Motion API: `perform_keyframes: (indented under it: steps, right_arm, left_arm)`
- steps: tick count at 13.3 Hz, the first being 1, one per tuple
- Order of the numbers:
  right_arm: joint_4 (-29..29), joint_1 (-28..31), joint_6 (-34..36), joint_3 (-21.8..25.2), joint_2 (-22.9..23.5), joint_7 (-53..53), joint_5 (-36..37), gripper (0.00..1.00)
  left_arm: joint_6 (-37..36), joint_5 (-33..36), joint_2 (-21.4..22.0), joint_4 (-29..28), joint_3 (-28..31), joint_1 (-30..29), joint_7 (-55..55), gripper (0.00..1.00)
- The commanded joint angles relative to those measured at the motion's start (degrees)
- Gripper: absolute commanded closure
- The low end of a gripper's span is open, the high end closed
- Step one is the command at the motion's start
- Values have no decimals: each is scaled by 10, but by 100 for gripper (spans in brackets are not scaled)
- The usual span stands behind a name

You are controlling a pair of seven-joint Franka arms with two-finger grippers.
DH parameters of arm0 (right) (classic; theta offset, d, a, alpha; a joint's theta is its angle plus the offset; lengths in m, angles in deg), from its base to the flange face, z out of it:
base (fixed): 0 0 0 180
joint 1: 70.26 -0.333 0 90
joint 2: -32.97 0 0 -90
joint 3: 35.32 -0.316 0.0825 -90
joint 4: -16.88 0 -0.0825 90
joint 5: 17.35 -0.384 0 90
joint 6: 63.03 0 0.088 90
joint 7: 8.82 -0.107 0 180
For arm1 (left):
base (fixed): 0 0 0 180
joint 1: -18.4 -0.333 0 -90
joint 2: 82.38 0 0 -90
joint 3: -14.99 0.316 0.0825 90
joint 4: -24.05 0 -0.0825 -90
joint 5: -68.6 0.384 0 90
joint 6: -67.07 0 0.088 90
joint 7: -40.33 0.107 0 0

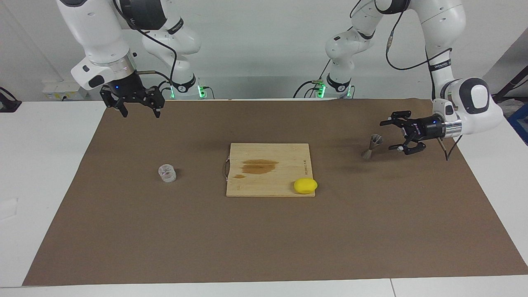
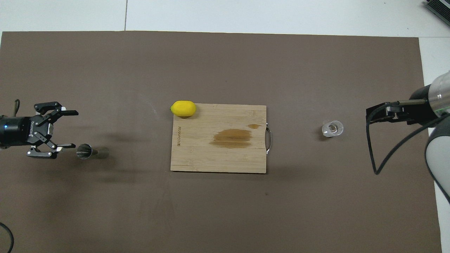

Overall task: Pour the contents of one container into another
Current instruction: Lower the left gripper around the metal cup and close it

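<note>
In the facing view, the right pincer (image 1: 138, 111) hangs open above the mat (image 1: 264, 239).

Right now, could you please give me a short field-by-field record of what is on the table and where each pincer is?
surface: brown mat on a white table
glass cup: upright on the mat, toward the right arm's end
jigger: upright on the mat, toward the left arm's end
cutting board: mid-mat, stained
lemon: on the board's corner farthest from the robots
left pincer: open, turned sideways, beside the jigger, not touching it
right pincer: open, pointing down, raised, waiting
pouring: not begun
</note>
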Motion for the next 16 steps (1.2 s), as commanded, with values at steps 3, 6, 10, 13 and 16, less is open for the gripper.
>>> perform_keyframes:
  steps: [3,6,10,13,16]
  right_arm:
    - [-7,6,2,-1,-10,14,-11,0]
    - [-7,5,2,-1,-10,14,-11,0]
    - [-7,5,2,-1,-10,14,-11,0]
    - [-7,6,2,-1,-10,14,-11,0]
    - [-7,5,2,-1,-10,14,-11,0]
  left_arm:
    - [-45,-14,-41,-2,-1,-20,110,0]
    - [-42,-8,-45,-25,1,-22,138,0]
    - [-22,13,-42,-44,1,-27,138,0]
    - [-20,33,-41,-57,1,-46,138,0]
    - [9,43,-34,-92,2,-58,139,0]
